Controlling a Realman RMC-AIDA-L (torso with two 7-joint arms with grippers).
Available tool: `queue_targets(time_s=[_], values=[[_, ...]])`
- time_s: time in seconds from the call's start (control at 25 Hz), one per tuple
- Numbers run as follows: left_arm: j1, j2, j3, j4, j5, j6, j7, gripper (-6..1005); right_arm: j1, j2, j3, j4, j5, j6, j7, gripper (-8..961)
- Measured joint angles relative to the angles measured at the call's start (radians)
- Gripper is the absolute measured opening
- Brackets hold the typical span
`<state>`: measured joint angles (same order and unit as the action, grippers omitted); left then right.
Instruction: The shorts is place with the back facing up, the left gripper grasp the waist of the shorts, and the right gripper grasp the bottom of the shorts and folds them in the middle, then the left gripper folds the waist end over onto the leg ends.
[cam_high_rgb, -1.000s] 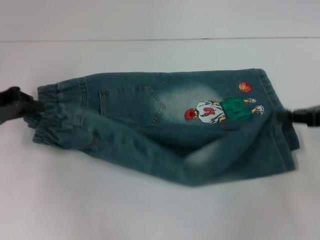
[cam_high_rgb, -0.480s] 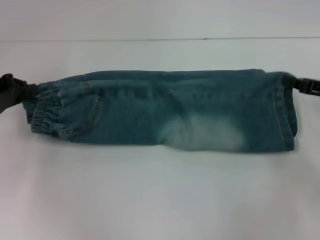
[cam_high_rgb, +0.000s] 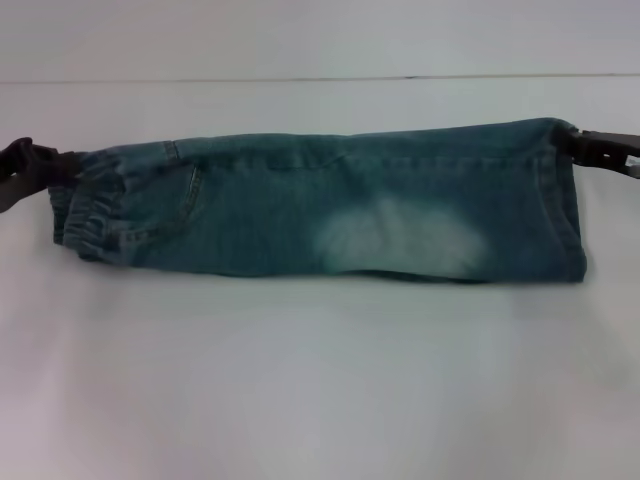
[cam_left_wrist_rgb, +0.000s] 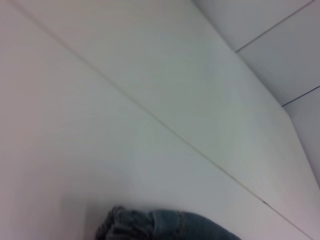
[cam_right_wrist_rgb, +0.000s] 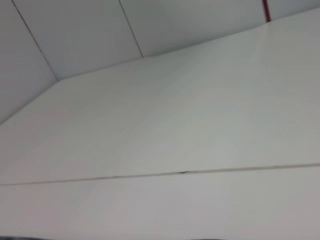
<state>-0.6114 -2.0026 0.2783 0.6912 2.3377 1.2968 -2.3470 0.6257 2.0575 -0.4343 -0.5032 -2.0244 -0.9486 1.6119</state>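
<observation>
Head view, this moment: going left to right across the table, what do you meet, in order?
the left gripper at the left edge → the waist, ruffled → a front pocket seam → the pale worn patch → the bottom of the shorts → the right gripper at the far corner.

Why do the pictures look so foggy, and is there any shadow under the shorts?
Head view: soft and washed out, the shorts slightly fuzzy, with only a faint shadow along their near edge on the white table. Left wrist view: hazy, just a blurred bit of the waist. Right wrist view: pale, even light, no hard shadows.
</observation>
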Motion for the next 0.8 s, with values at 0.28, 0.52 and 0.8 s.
queue_targets(time_s=[0.28,0.52,0.8], values=[[-0.011,-0.005,0.012,-0.018,-0.003,-0.069,0.079,48,0.03,0.022,-0.004,0.03,0.043,0.077,-0.057,1],[-0.016,-0.015,0.012,-0.025,-0.01,-0.12,0.151,48,0.033,0.025,-0.006,0.072,0.113,0.116,-0.125,1],[-0.029,-0.033,0.014,-0.045,-0.024,-0.151,0.247,49,0.051,0.025,-0.009,0.111,0.124,0.167,-0.152,1]])
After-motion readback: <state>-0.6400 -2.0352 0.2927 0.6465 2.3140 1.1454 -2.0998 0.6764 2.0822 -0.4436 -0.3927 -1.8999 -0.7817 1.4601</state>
